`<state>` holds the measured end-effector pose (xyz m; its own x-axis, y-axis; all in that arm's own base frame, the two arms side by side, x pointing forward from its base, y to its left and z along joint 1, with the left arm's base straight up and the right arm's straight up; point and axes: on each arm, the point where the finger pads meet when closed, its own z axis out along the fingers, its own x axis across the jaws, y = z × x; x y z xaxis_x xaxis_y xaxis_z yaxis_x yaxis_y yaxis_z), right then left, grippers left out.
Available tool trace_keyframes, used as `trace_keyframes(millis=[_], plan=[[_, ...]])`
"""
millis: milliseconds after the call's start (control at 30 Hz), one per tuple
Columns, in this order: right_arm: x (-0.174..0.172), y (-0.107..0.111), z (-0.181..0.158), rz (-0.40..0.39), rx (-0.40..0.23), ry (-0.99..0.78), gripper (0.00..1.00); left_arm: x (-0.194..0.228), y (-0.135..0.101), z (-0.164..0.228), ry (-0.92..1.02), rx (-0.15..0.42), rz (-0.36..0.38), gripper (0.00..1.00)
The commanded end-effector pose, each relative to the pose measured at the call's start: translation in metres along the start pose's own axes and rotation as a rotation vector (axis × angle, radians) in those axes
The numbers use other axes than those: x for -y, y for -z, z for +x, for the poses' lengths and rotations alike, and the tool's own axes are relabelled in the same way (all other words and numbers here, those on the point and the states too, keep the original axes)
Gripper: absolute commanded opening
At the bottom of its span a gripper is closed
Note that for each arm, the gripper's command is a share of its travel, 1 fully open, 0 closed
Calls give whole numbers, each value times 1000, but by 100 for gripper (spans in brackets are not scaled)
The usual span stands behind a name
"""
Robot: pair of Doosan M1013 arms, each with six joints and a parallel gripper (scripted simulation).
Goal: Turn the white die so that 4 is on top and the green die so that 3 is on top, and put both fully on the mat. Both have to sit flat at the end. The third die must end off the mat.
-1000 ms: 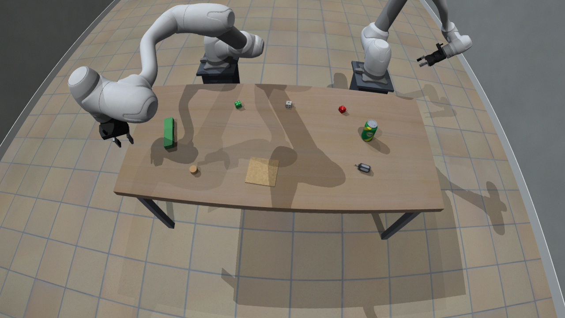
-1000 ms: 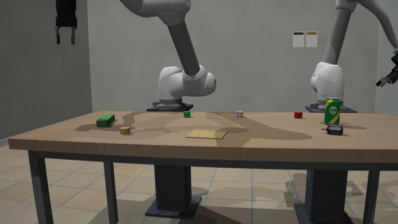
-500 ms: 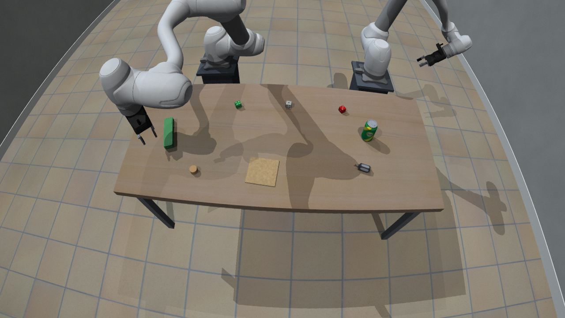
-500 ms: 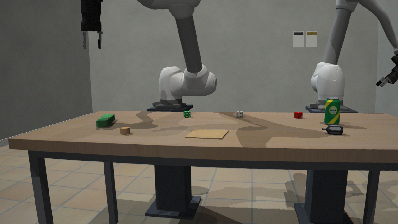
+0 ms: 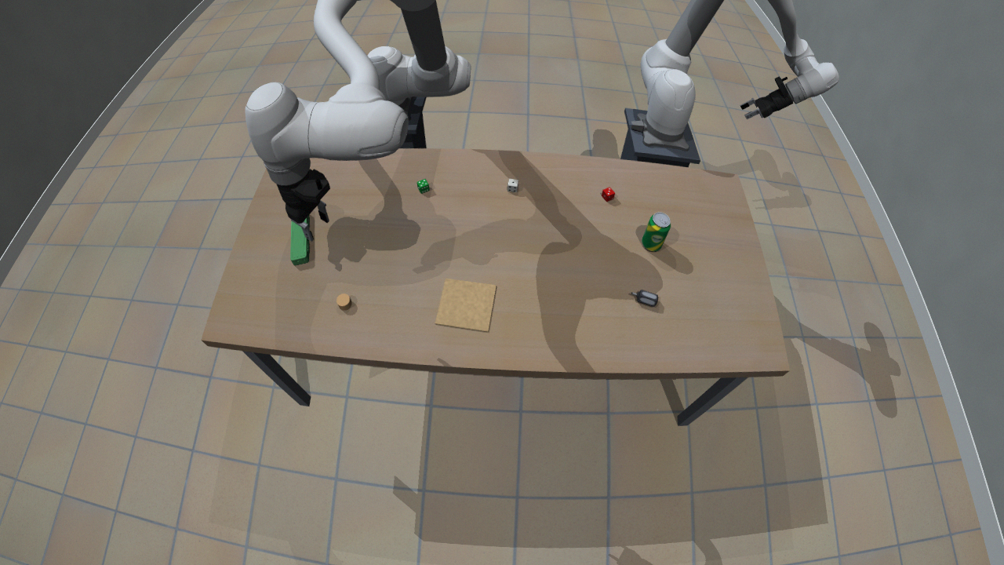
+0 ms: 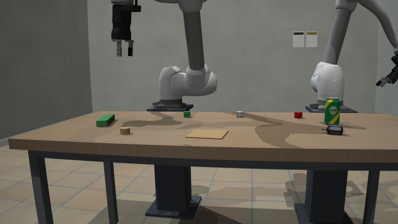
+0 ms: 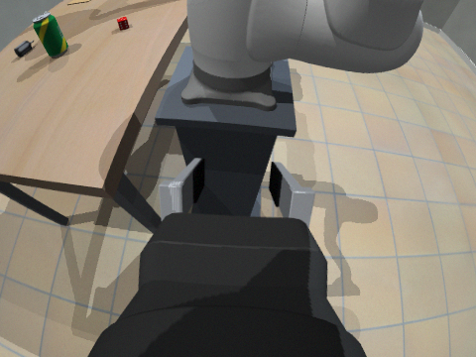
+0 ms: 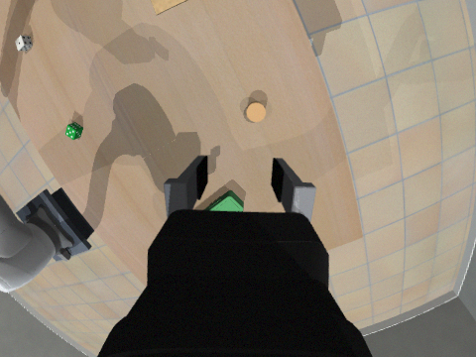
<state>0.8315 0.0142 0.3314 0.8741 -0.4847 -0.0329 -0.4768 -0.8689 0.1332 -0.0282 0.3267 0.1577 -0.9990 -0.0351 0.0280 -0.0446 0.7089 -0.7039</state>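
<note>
- White die (image 5: 513, 185) (image 6: 239, 114) (image 8: 24, 43) sits flat on the wooden table (image 5: 393, 348) (image 6: 139, 150) (image 7: 89, 114) (image 8: 278, 55), upper middle of the top frame, off the mat; its face toward the exterior view has four pips, so that four is on a side
- Green die (image 5: 423, 186) (image 6: 187, 114) (image 8: 73, 131) sits flat too, left of the white one in the top frame and also off the mat, with six pips toward the exterior view
- Red die (image 5: 609, 194) (image 6: 298, 114) (image 7: 123, 23) rests off the mat, upper right of the top frame
- Square tan mat (image 5: 466, 304) (image 6: 207, 133) (image 7: 79, 2) (image 8: 166, 5) lies below the centre of the top frame with no die on it
- Right gripper (image 5: 315, 223) (image 6: 124, 54) (image 8: 240, 174) is wide open and holds nothing, up in the air at the upper left of the exterior frame
- Left gripper (image 5: 746, 111) (image 6: 379, 84) (image 7: 237, 182) is wide open and empty, beyond the table at the upper right of the top frame
- Green oblong block (image 5: 300, 242) (image 6: 105, 120) (image 8: 228, 203) and short tan cylinder (image 5: 343, 301) (image 6: 124, 130) (image 8: 256, 112) are toward the left of the top frame
- Green-and-yellow can (image 5: 656, 231) (image 6: 332, 111) (image 7: 51, 36) stands upright at the right

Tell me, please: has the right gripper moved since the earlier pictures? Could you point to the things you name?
Yes. In the top view, the right gripper (image 5: 316, 226) (image 6: 124, 55) (image 8: 239, 170) went toward picture-right, from left of the green block (image 5: 300, 249) (image 6: 105, 119) (image 8: 227, 203) to overlapping its far end.
</note>
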Motion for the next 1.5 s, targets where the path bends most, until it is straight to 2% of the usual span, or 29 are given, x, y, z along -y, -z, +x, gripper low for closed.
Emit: trace_keyframes(millis=[0, 333, 433, 500, 667, 1000, 1067, 1467], plan=[[11, -8, -26, 13, -8, 88, 100, 3, -2, 4, 7, -7, 3, 100], [32, -40, -122, 38, -27, 372, 100, 3, -2, 4, 7, -7, 3, 100], [35, -49, -144, 43, -32, 437, 100, 3, -2, 4, 7, -7, 3, 100], [35, -49, -144, 43, -32, 437, 100, 3, -2, 4, 7, -7, 3, 100], [37, -70, -197, 55, -44, 585, 100, 3, -2, 4, 7, -7, 3, 100], [31, -107, -283, 71, -66, 822, 100, 3, -2, 4, 7, -7, 3, 100], [31, -107, -283, 71, -66, 822, 100, 3, -2, 4, 7, -7, 3, 100], [12, -151, -370, 86, -90, 1060, 100, 3, -2, 4, 7, -7, 3, 100]])
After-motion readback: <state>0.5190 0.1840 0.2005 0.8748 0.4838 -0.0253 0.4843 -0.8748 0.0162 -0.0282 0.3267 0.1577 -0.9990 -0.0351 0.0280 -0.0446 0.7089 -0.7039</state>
